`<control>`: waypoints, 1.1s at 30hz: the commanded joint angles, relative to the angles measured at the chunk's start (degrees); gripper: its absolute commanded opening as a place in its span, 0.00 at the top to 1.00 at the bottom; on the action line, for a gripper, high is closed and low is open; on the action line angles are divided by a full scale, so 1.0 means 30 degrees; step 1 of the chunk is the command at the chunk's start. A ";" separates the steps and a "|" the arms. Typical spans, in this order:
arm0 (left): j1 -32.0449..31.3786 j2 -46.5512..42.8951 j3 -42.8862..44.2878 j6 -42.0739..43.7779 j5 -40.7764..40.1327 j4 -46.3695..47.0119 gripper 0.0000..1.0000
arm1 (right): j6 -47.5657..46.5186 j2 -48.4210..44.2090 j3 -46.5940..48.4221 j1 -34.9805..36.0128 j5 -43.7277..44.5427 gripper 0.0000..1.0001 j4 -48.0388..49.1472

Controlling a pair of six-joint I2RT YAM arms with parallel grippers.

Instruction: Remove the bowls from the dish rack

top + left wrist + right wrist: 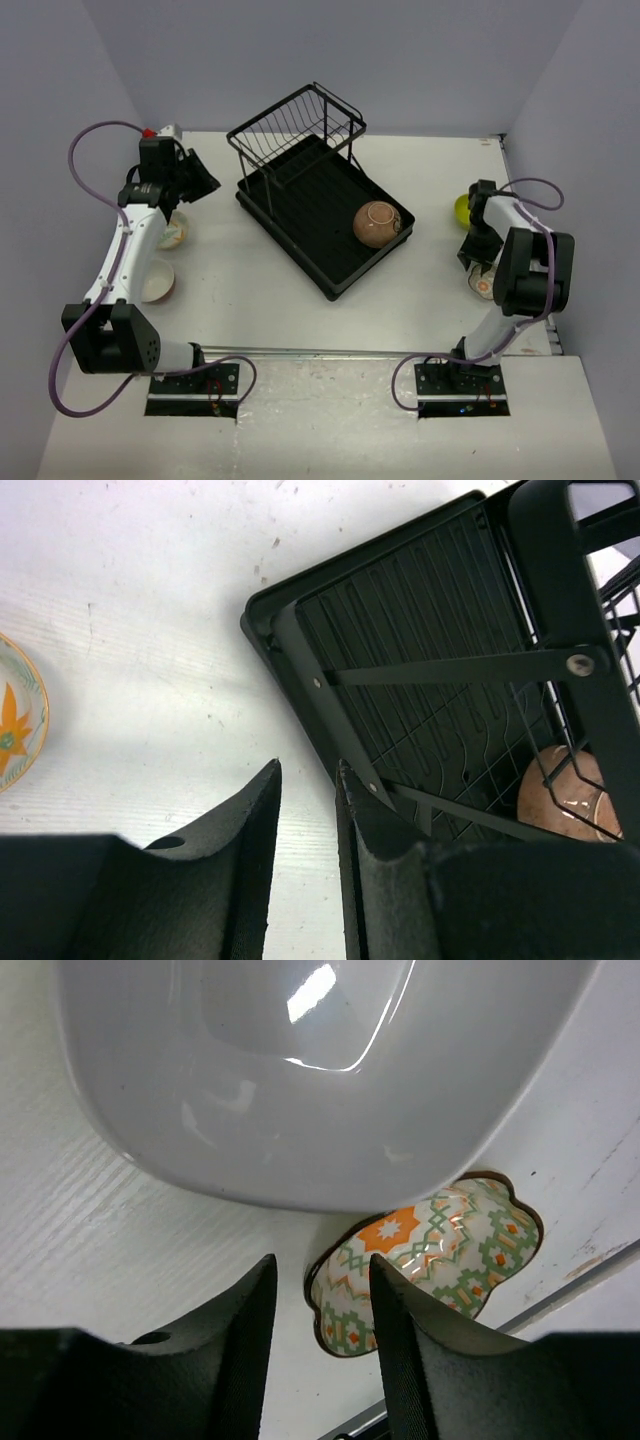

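One tan-brown bowl (378, 224) is lying in the dish rack (300, 212), at the tray end away from the wire basket (295, 125). It is sitting well off to the right of the left gripper (308, 773) and to the left of the right gripper (320, 1265). In the left wrist view, the rack's wires and a black upright are cutting off most of this bowl.

The left gripper is hovering just outside the rack's near-left corner, with its fingers (255, 860) parted by a slim gap and gripping nothing. Bare table (300, 320) is showing through that gap. An orange-flower bowl (15, 720) is sitting to its left, cropped by the frame edge. A bowl with a reddish outside (157, 282) is resting nearer the front, beside the left arm.

The right gripper is standing spread and gripping nothing. A scalloped bowl with an orange and green pattern (440, 1245) is lying just beyond its right finger, near the table's edge. A glossy white curved surface (300, 1080) is filling the top of that view; I cannot tell what it is. A lime-green bowl (462, 209) is peeking out past the right arm, half hidden by it.
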 commanded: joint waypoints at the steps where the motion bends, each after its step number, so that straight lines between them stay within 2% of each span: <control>1: -0.0105 -0.0670 -0.0327 0.0345 -0.0208 0.0058 0.70 | 0.0255 -0.2195 0.0092 0.0025 -0.0085 0.56 -0.0139; 2: -0.0105 -0.0699 -0.0415 0.0346 -0.0208 0.0057 0.70 | 0.0285 -0.2923 0.0062 0.0083 -0.0202 0.55 -0.0198; 3: -0.0105 -0.0729 -0.0590 0.0346 -0.0179 0.0028 0.70 | 0.0314 -0.3365 0.0091 0.0258 -0.0290 0.47 -0.0256; 4: -0.0105 -0.0758 -0.0708 0.0346 -0.0178 0.0057 0.70 | 0.0314 -0.3805 0.0207 0.0346 -0.0581 0.45 -0.0460; 6: -0.0105 -0.0816 -0.0913 0.0462 -0.0236 0.0028 0.70 | 0.0285 -0.5090 0.0938 0.0900 -0.0962 0.35 -0.0724; 10: -0.0632 -0.0875 -0.1148 0.0580 -0.0471 -0.0088 0.70 | -0.0387 -0.6211 0.3863 0.2686 -0.3303 0.34 -0.1048; 11: -0.0632 -0.0875 -0.1178 0.0580 -0.0529 -0.0118 0.70 | -0.0650 -0.6154 0.5465 0.2923 -0.4729 0.34 -0.1048; 14: -0.0807 -0.0875 -0.1382 0.0551 -0.0501 -0.0323 0.70 | -0.0799 -0.4839 0.8747 0.4213 -0.7863 0.35 -0.1077; 19: -0.0924 -0.1519 -0.2056 0.0521 0.0465 -0.0119 0.73 | -0.0946 -0.1323 1.2185 0.4683 -1.0219 0.41 -0.1956; 21: -0.0983 -0.1753 -0.2349 0.0609 0.0525 -0.0177 0.73 | -0.0975 -0.0707 1.2191 0.4888 -1.1009 0.46 -0.1868; 27: -0.1247 -0.2983 -0.3461 0.0375 0.0203 -0.0938 0.81 | -0.1150 0.0555 1.0640 0.5795 -1.1013 0.48 -0.1050; 29: -0.1363 -0.3627 -0.3784 0.0142 0.0202 -0.1027 0.87 | -0.1267 0.0730 1.0082 0.6204 -1.0926 0.49 -0.0610; 31: -0.1452 -0.4068 -0.4107 -0.0121 0.0552 -0.1056 1.00 | -0.1385 0.0965 0.9848 0.6382 -1.0897 0.50 -0.0375; 33: -0.1656 -0.4273 -0.4108 -0.0386 0.1576 -0.0998 1.00 | -0.1414 0.1258 0.9818 0.6529 -1.0926 0.51 -0.0257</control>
